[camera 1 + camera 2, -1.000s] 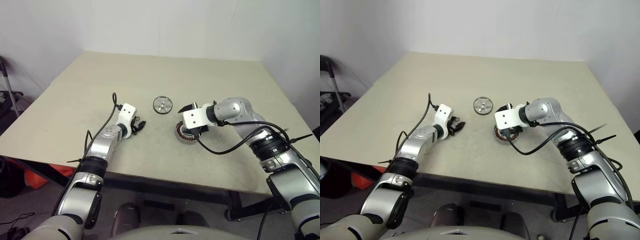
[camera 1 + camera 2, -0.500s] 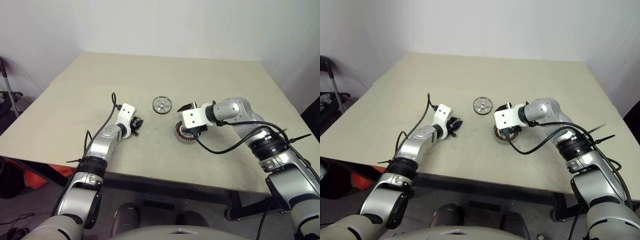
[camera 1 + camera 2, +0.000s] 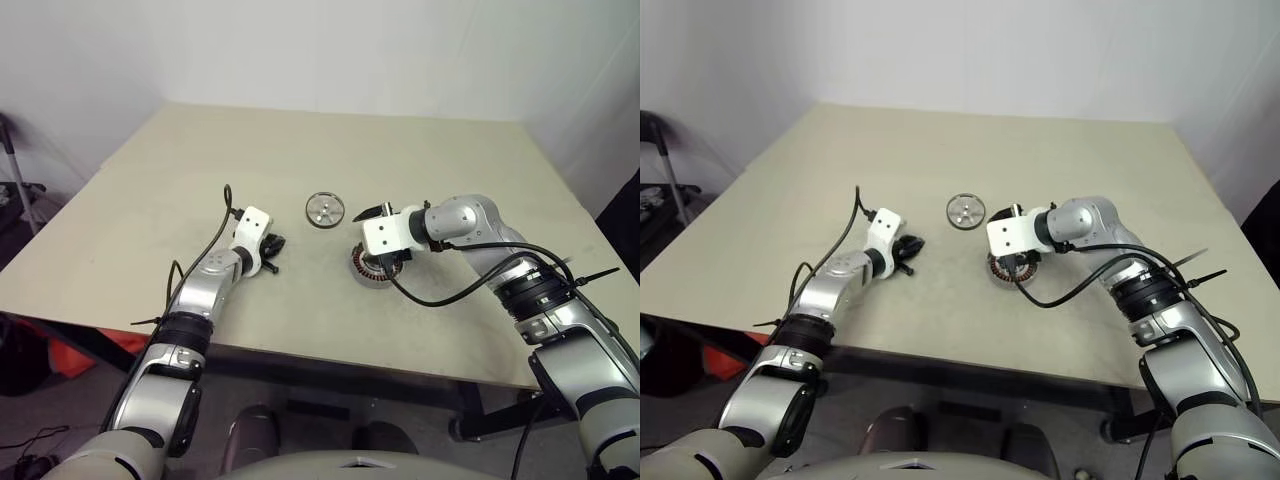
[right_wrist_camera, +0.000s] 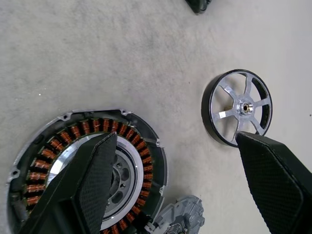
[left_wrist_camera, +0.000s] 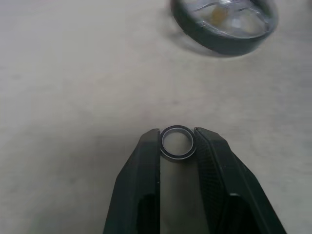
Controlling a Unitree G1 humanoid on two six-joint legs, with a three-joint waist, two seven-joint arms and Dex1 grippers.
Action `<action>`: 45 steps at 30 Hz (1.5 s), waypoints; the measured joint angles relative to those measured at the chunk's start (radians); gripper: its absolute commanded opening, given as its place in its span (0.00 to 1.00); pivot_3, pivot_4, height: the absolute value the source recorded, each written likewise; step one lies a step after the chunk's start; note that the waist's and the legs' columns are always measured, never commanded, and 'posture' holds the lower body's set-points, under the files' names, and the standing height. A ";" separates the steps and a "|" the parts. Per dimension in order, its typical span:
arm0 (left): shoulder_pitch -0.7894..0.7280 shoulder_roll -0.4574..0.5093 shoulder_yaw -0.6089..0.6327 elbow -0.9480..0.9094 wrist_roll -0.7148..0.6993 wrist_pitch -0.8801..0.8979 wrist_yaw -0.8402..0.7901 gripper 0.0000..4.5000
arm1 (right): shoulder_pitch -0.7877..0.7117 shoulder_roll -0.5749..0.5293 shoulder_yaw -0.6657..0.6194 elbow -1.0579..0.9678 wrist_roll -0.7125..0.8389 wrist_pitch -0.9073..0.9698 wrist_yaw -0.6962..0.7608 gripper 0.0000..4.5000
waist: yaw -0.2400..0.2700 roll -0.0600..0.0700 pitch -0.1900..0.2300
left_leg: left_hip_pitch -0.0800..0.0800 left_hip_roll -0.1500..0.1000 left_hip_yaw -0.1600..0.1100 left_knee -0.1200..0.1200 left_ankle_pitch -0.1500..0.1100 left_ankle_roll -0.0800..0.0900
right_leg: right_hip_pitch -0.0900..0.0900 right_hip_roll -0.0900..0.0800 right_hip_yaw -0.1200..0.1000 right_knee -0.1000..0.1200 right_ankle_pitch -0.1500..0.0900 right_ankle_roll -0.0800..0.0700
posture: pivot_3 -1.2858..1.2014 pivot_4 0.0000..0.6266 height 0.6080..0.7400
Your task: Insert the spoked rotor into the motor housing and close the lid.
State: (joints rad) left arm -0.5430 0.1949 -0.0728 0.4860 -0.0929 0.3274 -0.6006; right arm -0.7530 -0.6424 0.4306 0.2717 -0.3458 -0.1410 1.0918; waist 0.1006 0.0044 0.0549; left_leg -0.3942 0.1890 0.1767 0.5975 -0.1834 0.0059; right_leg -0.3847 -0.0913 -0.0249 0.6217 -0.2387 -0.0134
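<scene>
From my seat I see the beige worktop (image 3: pixel 200 170) with the motor housing (image 4: pixel 83 170) lying flat near its middle, copper windings ringed around the silver centre and nothing seated inside it. The spoked rotor (image 3: pixel 326 209) lies flat a little farther from me, well apart from the housing, its dark rim and silver spokes facing up. My right claw (image 3: pixel 385 262) hangs just above the housing with its two black fingers spread wide, one finger over the windings and the other out toward the rotor, gripping nothing. A small grey notched part (image 4: pixel 183 218) sits right against the housing's edge beneath that claw; I cannot tell what it is. My left claw (image 5: pixel 177 143) is off to the left of both parts, low over the worktop, its fingers drawn narrow and pinching a small dark ring (image 5: pixel 177 142) between the tips. From the left wrist, the rotor lies ahead across bare worktop with nothing between. Black cables (image 3: pixel 440 290) loop off both wrists over the worktop, the right one trailing beside the housing.
</scene>
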 measured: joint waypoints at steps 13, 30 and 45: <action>-0.122 -0.029 -0.092 0.015 -0.043 -0.001 -0.251 0.15 | 0.080 -0.119 -0.115 0.002 -0.011 0.136 -0.109 0.89 | -0.001 0.000 0.004 | -0.004 0.000 0.000 0.000 0.000 0.000 | -0.004 0.000 0.000 0.001 0.000 0.000 | 0.52 0.00 1.00; -0.329 -0.161 -0.184 0.211 -0.028 -0.060 -0.439 0.15 | 0.467 -0.189 -0.317 -0.420 0.069 0.470 -0.175 0.89 | 0.001 0.001 0.004 | 0.000 0.000 0.000 0.000 0.000 0.001 | -0.001 0.000 0.000 0.000 0.000 0.000 | 0.52 0.00 1.00; -0.345 -0.195 -0.214 0.392 0.083 -0.214 -0.371 0.15 | 0.507 -0.201 -0.348 -0.515 0.076 0.574 -0.224 0.89 | 0.005 0.002 0.004 | 0.001 0.000 0.000 0.000 0.000 0.001 | 0.000 -0.001 0.000 0.000 0.000 0.000 | 0.52 0.00 1.00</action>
State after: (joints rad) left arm -0.8880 0.0004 -0.2864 0.8785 -0.0098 0.1134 -0.9714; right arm -0.2460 -0.8434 0.0821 -0.2434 -0.2696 0.4327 0.8681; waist 0.1060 0.0059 0.0593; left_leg -0.3931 0.1890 0.1770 0.5974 -0.1837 0.0069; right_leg -0.3845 -0.0918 -0.0246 0.6216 -0.2386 -0.0134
